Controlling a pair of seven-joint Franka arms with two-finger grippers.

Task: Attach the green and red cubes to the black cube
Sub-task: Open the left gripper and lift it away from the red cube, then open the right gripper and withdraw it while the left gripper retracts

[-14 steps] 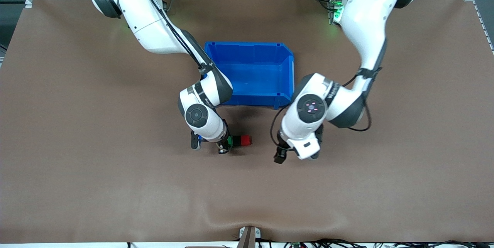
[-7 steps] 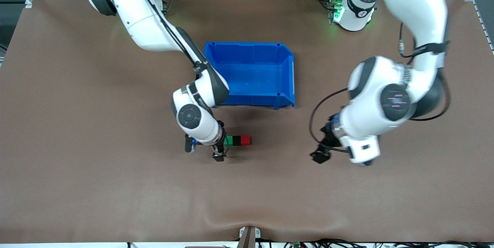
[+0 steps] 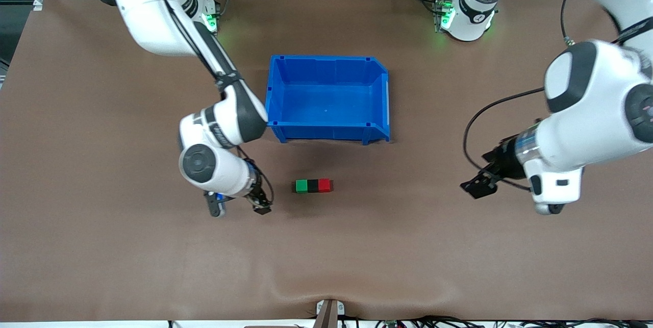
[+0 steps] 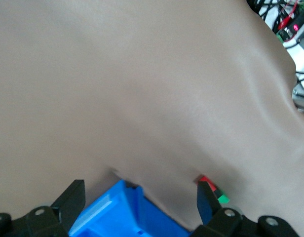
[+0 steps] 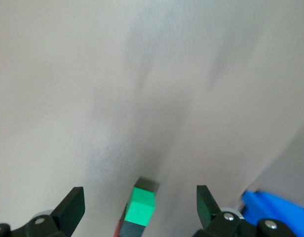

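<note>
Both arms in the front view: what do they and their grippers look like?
White glossy shells with dark grey joint bands and round grey joint caps. A black cable runs along each arm. The left gripper and right gripper have black fingers.

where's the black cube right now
In the front view, the black cube sits on the table between the green cube and red cube, nearer the camera than the blue bin.

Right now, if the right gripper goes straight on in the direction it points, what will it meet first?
Probably the bare table top beside the green cube: the right gripper is open and that cube lies just off its path, at the near end of the row, with the black cube and red cube after it. Depth is unclear.
</note>
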